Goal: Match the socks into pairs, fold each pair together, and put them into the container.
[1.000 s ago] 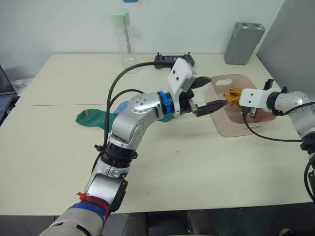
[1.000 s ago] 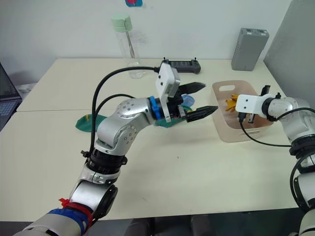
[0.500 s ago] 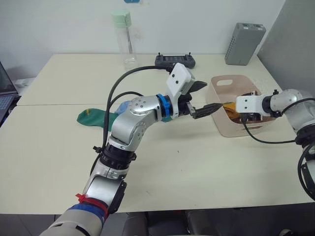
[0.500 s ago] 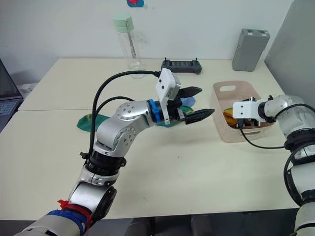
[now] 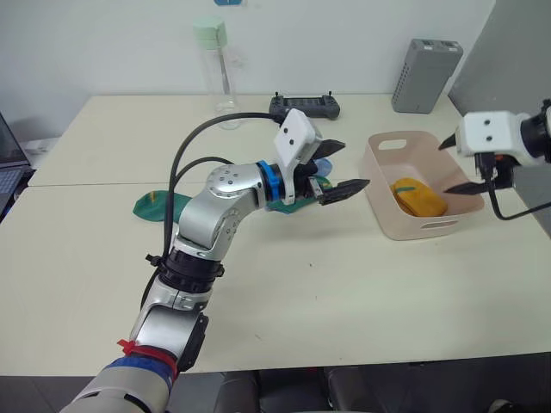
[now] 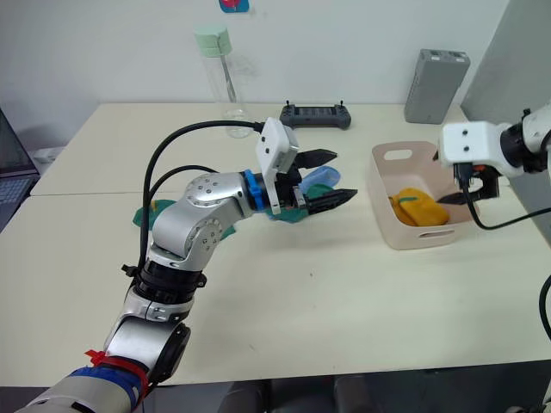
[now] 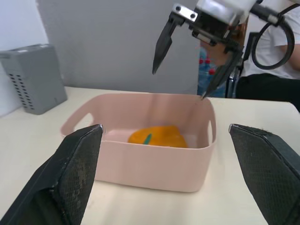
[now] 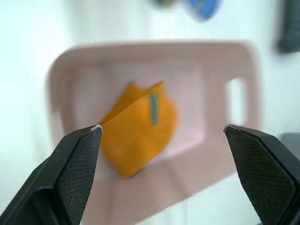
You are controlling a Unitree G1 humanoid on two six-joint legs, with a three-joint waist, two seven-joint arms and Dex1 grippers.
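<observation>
The pale pink container [image 5: 414,229] stands on the table's right side. A folded mustard-yellow pair [image 5: 419,197] lies inside it, also seen in the right wrist view [image 8: 138,126]. My right gripper [image 5: 457,165] hangs open and empty above the container's right end. My left gripper [image 5: 341,168] is open and empty in mid-table, pointing at the container from its left. Beneath and behind that arm lie a dark green sock [image 5: 155,206] and a light blue sock [image 6: 316,178], partly hidden by the arm.
A clear bottle with a green cap [image 5: 215,64], a black controller [image 5: 303,105] and a grey upright box [image 5: 426,75] stand along the table's back. A laptop edge [image 5: 7,163] shows at far left. A person [image 7: 276,56] is beyond the table's right end.
My right gripper opened, left the yellow pair in the container and rose up out of it. My left arm drew back a little to the left, still open.
</observation>
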